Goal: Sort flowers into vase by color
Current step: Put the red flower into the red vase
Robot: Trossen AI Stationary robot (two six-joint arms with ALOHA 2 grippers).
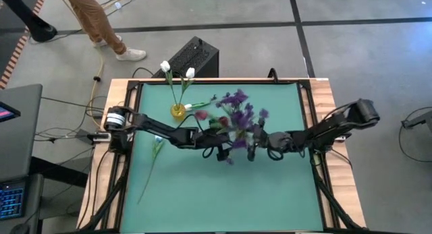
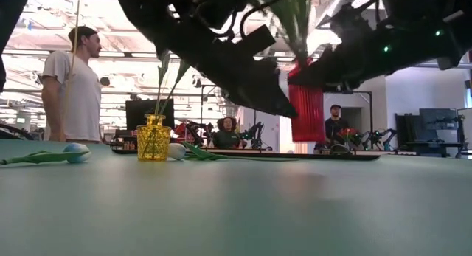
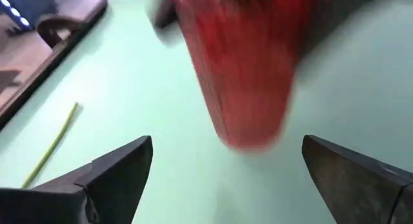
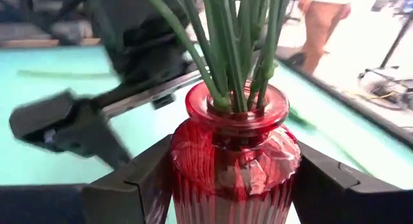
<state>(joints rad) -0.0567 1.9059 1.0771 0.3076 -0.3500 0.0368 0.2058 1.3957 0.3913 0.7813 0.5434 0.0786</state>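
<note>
Between right gripper (image 4: pixel 229 179) fingers: red ribbed glass vase (image 4: pixel 233 159), clamped at the body, one dark finger (image 4: pixel 139 182) on each flank, touching glass. Vase upright, long axis vertical, neck up, bundle of green stems (image 4: pixel 226 43) rising straight out of the mouth. Held above the table (image 2: pixel 236 212) per low view: red vase body (image 2: pixel 305 101) hanging clear of the green surface, no contact below.

Directly ahead of left gripper (image 3: pixel 226 179): same red vase (image 3: pixel 242 75), blurred, centred between the two widely parted fingers (image 3: pixel 116 175), nothing held. Gap wide enough to take the vase; closing not judged from here. Both grippers meeting near table centre in high view, left gripper (image 1: pixel 219 143) just beside right gripper (image 1: pixel 260 141), vase hidden under the purple spray (image 1: pixel 239 116) and dark red tulips (image 1: pixel 202 116).

Left arm stretched low from the left edge, forearm running diagonally to centre; right arm stretched in from the right edge, roughly level, wrist horizontal.

Outward: yellow vase (image 1: pixel 177 111) with two white tulips (image 1: pixel 165 66) near the far left of the mat, well apart from both grippers. Loose white tulip (image 1: pixel 156 141) lying flat near the left arm, stem pointing toward the near left corner; nearer the left arm. Likely next: left gripper drawing back, right gripper carrying red vase away, judgement only. Person (image 2: pixel 72 86) standing beyond the table.
</note>
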